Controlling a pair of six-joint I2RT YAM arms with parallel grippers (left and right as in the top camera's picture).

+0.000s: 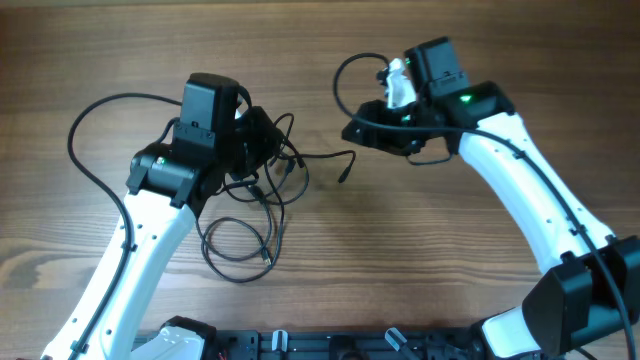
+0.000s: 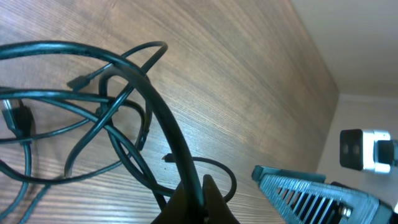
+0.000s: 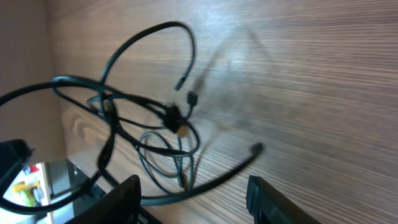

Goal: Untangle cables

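Several cables (image 3: 173, 118) hang knotted above the table (image 1: 90, 40), with the tangle just ahead of the left gripper (image 1: 262, 138) and a little farther ahead of the right gripper (image 3: 196, 198). The left fingers are pressed together on one strand (pinned at their very tips). The right jaws stand spread, with a loose strand crossing the gap between them. The left pinch would best serve as an anchor. The right could then close on that strand and draw away slowly, easing off if the knot tightens.
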